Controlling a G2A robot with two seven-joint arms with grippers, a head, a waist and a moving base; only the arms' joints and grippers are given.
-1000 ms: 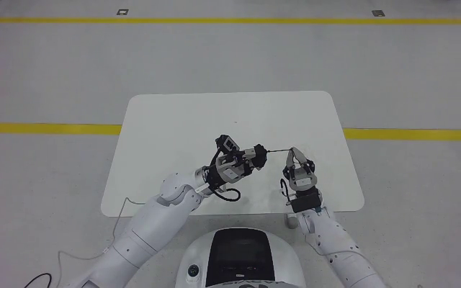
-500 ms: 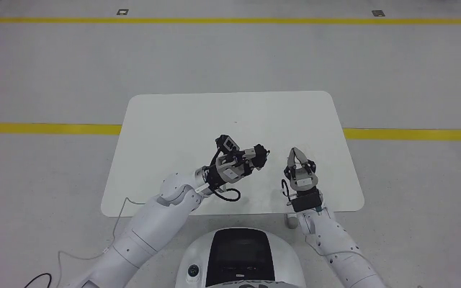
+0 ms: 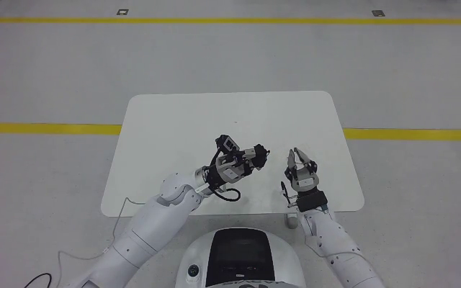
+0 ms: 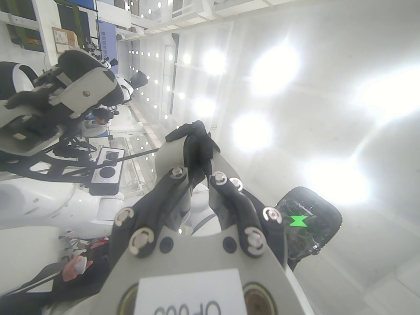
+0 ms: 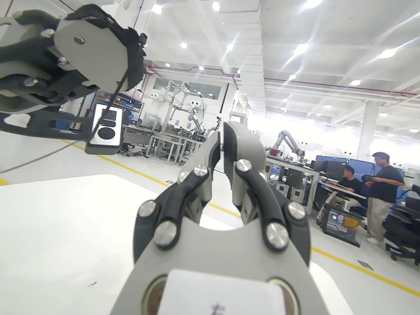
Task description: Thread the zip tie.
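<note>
- The left gripper (image 3: 263, 153) hangs above the middle of the white table (image 3: 180, 137), clear of its surface, and points across towards the other arm.
- Its fingers are pressed together at the tips, pinching one end of the black zip tie (image 5: 113, 98).
- In the right wrist view the zip tie's thin strap runs from those pinched tips back along the gripper's grey side plate and across the small camera block (image 5: 105, 129) mounted under that arm. How far the strap goes beyond there I cannot tell.
- In the left wrist view a dark bunched piece sits at the pinch point, and a thin black line leads away from it towards the camera block.
- The right gripper (image 3: 300, 160) is also held in the air above the table, near the left one but apart from it, closer to the table's right edge.
- Its fingers (image 5: 233, 145) are parted by a narrow gap with nothing between them, and it does not touch the zip tie.
- The left gripper's tips point towards the right gripper, whose own tips point to the back of the table, with open space between them.
- A yellow floor line (image 3: 403, 134) passes behind the table.
</note>
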